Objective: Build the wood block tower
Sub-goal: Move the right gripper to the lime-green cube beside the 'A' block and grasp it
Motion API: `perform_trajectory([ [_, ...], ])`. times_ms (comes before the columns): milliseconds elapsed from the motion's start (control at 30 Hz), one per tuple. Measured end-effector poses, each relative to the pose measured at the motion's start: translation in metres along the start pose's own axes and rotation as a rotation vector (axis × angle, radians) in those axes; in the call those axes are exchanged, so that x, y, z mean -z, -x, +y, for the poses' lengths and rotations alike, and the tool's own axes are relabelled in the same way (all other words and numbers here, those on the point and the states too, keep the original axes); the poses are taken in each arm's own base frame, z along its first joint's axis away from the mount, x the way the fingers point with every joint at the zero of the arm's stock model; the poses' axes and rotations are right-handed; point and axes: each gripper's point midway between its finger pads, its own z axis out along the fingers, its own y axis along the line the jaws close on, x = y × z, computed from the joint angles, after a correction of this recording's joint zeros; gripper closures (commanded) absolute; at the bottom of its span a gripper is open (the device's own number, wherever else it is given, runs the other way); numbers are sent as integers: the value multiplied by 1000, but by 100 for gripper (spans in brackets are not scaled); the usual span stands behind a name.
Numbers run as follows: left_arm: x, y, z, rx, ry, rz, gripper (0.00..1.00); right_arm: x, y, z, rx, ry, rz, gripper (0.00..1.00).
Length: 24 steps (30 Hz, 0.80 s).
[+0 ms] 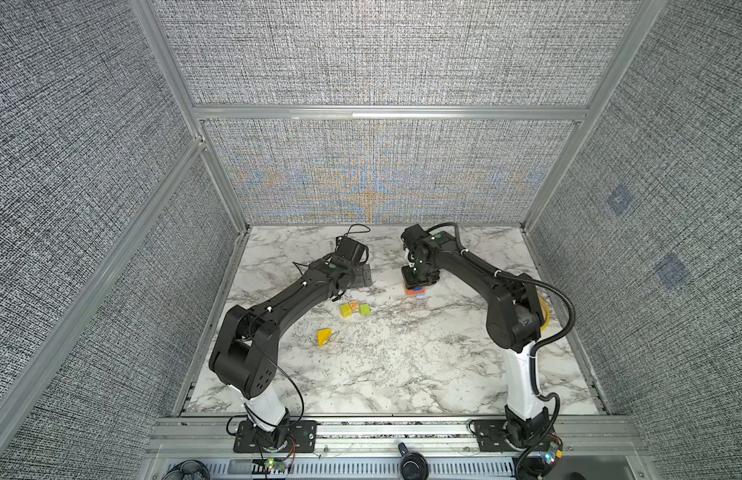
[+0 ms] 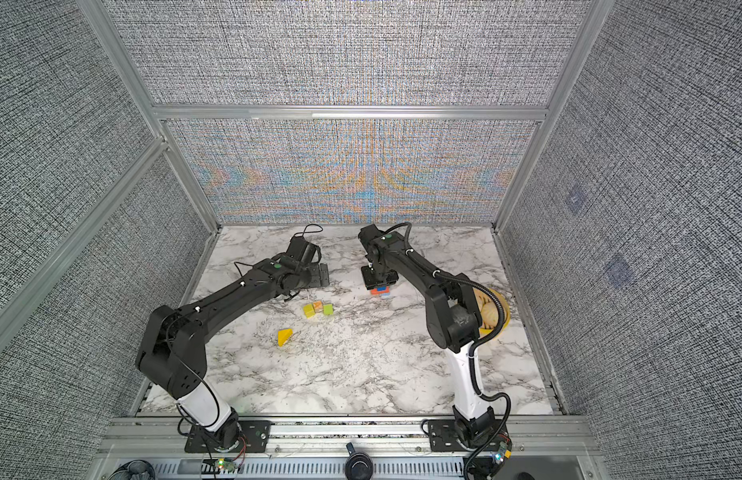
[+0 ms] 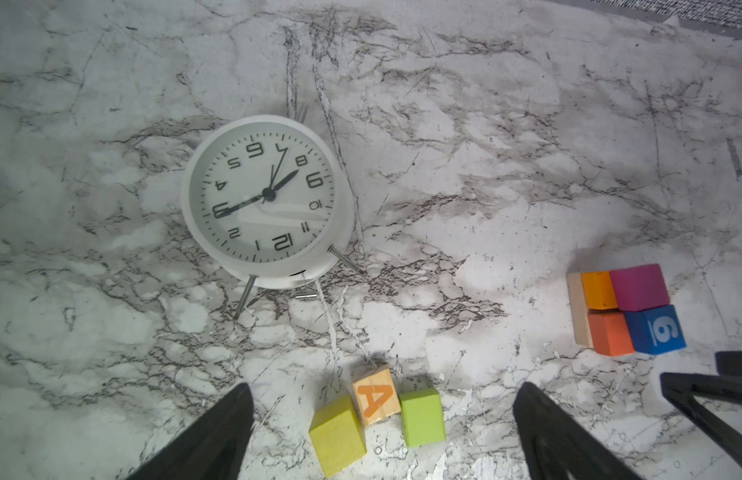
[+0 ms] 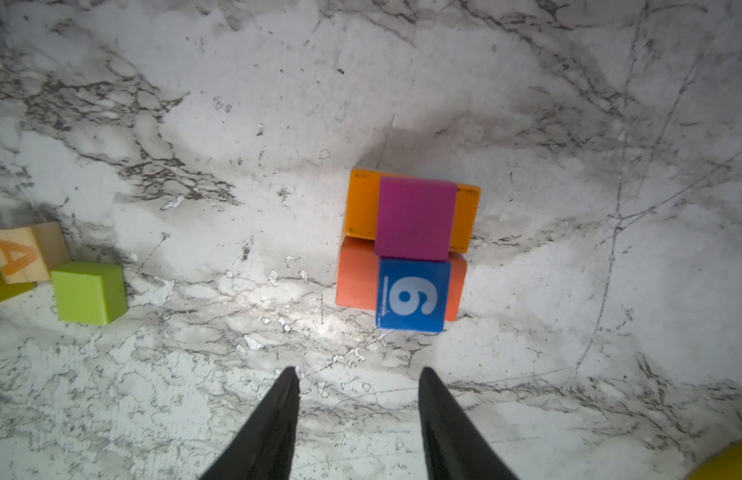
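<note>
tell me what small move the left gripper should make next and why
Probably ease it down over the green cube. The left gripper hangs wide open and empty above the row of three loose blocks, and the green cube is the row's end nearest the tower. The right gripper is open and empty too.

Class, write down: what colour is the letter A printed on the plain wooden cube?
Orange. The wooden cube shows it most clearly in the left wrist view.

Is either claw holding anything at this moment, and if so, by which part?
Nothing is held. Left claw and right claw are both open and empty; the tower stands free of both.
</note>
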Motion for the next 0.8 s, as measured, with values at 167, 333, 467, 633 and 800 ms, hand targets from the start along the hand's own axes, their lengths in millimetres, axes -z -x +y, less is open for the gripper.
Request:
perform_trajectory([
  [167,2,-19,17,5,43,21,1,-2,-7,27,24,34,-20,50],
  [333,2,-40,36,15,91,43,1,-7,-5,57,49,69,-37,49],
  [467,9,-51,53,24,129,30,1,-17,-1,78,61,89,-33,48],
  [633,13,-65,74,59,167,20,1,-31,-2,98,71,108,-13,47],
  [800,10,-81,87,80,191,31,1,-39,-1,117,87,121,-5,45],
])
